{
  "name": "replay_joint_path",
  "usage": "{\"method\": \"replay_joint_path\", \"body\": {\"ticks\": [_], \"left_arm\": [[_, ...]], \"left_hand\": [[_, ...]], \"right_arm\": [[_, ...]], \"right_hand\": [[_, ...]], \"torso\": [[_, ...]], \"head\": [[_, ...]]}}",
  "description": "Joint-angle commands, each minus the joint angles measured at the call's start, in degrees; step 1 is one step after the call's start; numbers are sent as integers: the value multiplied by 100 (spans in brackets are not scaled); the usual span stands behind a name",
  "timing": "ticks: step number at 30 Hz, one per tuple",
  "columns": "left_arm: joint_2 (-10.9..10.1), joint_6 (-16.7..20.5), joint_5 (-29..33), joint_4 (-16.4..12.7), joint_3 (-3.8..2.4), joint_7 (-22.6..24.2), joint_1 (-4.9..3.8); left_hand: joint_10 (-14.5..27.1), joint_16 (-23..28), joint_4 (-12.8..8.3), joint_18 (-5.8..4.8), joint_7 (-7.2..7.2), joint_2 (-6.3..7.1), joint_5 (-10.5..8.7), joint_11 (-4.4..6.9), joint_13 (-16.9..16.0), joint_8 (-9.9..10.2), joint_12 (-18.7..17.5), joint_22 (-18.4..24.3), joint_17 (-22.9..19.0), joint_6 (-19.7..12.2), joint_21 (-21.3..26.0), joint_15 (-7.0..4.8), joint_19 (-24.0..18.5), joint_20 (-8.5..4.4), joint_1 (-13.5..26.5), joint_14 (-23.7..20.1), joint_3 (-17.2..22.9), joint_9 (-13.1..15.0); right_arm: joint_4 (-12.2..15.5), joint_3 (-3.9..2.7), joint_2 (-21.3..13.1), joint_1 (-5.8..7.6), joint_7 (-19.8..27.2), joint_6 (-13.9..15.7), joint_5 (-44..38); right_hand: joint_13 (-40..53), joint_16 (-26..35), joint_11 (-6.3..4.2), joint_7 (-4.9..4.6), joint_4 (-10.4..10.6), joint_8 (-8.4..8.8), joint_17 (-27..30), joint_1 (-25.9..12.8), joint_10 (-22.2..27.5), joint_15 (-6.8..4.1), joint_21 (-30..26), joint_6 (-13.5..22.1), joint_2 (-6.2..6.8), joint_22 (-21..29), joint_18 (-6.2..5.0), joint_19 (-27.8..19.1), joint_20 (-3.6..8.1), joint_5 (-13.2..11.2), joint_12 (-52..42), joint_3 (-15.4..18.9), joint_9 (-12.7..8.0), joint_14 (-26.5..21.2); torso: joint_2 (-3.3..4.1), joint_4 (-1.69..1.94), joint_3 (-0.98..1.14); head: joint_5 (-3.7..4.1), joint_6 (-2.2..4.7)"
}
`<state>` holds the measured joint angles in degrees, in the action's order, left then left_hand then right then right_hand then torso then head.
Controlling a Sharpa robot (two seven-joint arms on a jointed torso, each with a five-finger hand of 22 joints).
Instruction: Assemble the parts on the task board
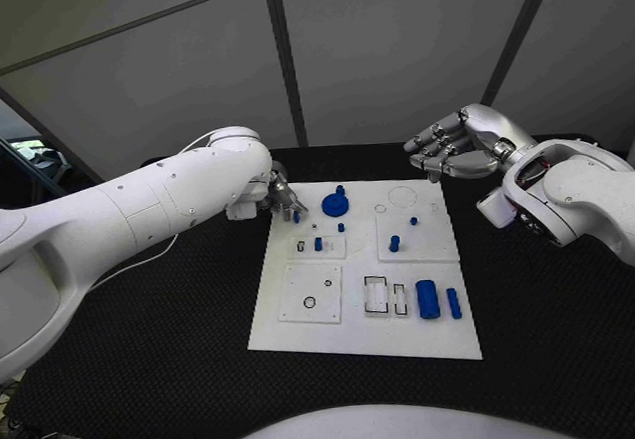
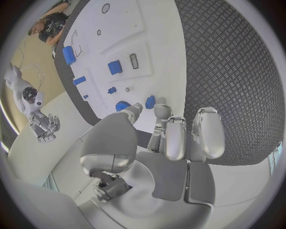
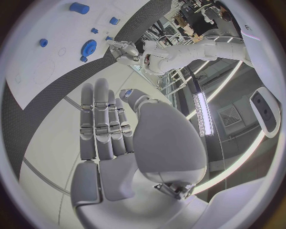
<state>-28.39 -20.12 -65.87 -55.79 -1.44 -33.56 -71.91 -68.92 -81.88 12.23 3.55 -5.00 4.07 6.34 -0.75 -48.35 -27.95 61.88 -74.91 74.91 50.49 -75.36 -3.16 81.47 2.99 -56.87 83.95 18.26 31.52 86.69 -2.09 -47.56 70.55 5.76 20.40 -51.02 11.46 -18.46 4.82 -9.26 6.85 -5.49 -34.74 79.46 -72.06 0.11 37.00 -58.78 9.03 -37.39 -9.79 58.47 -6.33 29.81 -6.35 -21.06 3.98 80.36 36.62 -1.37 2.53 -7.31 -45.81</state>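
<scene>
The white task board (image 1: 365, 287) lies mid-table. My left hand (image 1: 279, 198) hovers over its far left corner, where the thumb and a fingertip (image 2: 159, 107) are open over a small blue part (image 2: 150, 101) at the board's edge. A blue gear (image 1: 335, 204) sits just beside it, partly behind the thumb (image 2: 122, 106). Small blue pegs (image 1: 394, 243) stand in the board's far half. Two blue cylinders (image 1: 428, 299) lie near the right front. My right hand (image 1: 450, 149) is raised off the board's far right corner, fingers partly open and holding nothing.
Rectangular slots (image 1: 377, 294) and round holes (image 1: 310, 302) mark the board's near half. Black matting (image 1: 152, 350) surrounds the board on all sides. Grey wall panels (image 1: 380, 55) stand behind the table.
</scene>
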Motion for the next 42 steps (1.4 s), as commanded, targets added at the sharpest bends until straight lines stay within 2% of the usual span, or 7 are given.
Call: {"method": "replay_joint_path", "body": {"ticks": [1, 11, 17, 25, 28, 35, 42], "left_arm": [[4, 29, -32, -25, 2, 114, -5], [-3, 149, 14, -53, 1, 171, -2], [-4, 118, 68, -70, 1, 198, 1], [-13, 116, 104, -84, 1, 222, 6], [-27, 102, 121, -94, 1, 237, 9], [-125, 231, 294, -203, 1, 259, 13], [-465, 606, 550, -661, -3, 211, 10]], "left_hand": [[17, 14, -5, 47, -2, -18, 11, -1, -1, 27, 40, -148, 265, 58, 11, 33, 9, 45, -74, 235, -26, -11], [10, 5, -109, 44, 4, -179, 27, 6, -3, 35, 53, -172, 274, 100, 6, 28, 17, 42, -377, 240, -35, -66], [32, 14, -281, 46, 20, -273, 24, 22, 27, 30, 30, -177, 259, 110, 18, 16, 13, 35, -689, 234, 34, -92], [70, 16, -770, 47, 61, -513, 25, 67, 70, -14, -35, -198, 254, 64, 24, -25, 14, -2, -1368, 232, 558, -88], [70, 13, -977, 43, 42, -516, 24, 59, 108, -83, -82, -211, 256, 25, 25, -16, 16, -5, -1512, 234, 894, -38], [8, 1, -1116, 38, 37, -463, 22, 50, 120, -250, -94, -245, 271, -36, 14, -6, 28, 7, -1416, 241, 1344, 105], [-45, -34, -1216, 35, 47, -361, 30, 62, 114, -406, -83, -277, 315, -85, 3, -15, 45, 2, -1243, 263, 1722, 233]], "right_arm": [[-5, -5, 4, 14, 29, -32, -8], [-15, -5, 12, 14, 23, -46, -8], [-23, -5, 21, 14, 18, -58, -8], [-34, -5, 25, 14, 12, -69, -8], [-38, -5, 26, 14, 10, -74, -8], [-44, -5, 25, 14, 3, -86, -8], [-59, -5, 20, 14, -3, -97, -8]], "right_hand": [[-7, 29, -3, -34, -27, 35, -9, -21, -27, 15, -17, 9, 2, -9, -66, 23, 4, -32, 22, 0, 1, 37], [-14, 37, -4, -33, -31, 34, -13, -26, -36, 15, -15, 5, -10, -12, -67, 25, 4, -29, 25, -7, 2, 46], [-14, 37, -4, -33, -31, 34, -13, -26, -36, 15, -15, 5, -10, -12, -67, 25, 4, -29, 25, -7, 2, 46], [-14, 37, -4, -33, -31, 34, -13, -26, -36, 15, -15, 5, -10, -12, -67, 25, 4, -29, 25, -7, 2, 46], [-14, 37, -4, -33, -31, 34, -13, -26, -36, 15, -15, 5, -10, -12, -67, 25, 4, -29, 25, -7, 2, 46], [-14, 37, -4, -33, -31, 34, -13, -26, -36, 15, -15, 5, -10, -12, -67, 25, 4, -29, 25, -7, 2, 46], [-18, 41, -3, -33, -31, 34, -14, -31, -39, 15, -14, 4, -13, -13, -66, 26, 4, -28, 26, -7, 2, 48]], "torso": [[-3, -1, 1], [0, 2, 0], [0, 1, 0], [-3, 2, -1], [-4, 2, 1], [-2, 10, 0], [-7, 10, 4]], "head": [[-1, 1], [12, -8], [11, -23], [6, -33], [8, -42], [1, -42], [-24, -47]]}}
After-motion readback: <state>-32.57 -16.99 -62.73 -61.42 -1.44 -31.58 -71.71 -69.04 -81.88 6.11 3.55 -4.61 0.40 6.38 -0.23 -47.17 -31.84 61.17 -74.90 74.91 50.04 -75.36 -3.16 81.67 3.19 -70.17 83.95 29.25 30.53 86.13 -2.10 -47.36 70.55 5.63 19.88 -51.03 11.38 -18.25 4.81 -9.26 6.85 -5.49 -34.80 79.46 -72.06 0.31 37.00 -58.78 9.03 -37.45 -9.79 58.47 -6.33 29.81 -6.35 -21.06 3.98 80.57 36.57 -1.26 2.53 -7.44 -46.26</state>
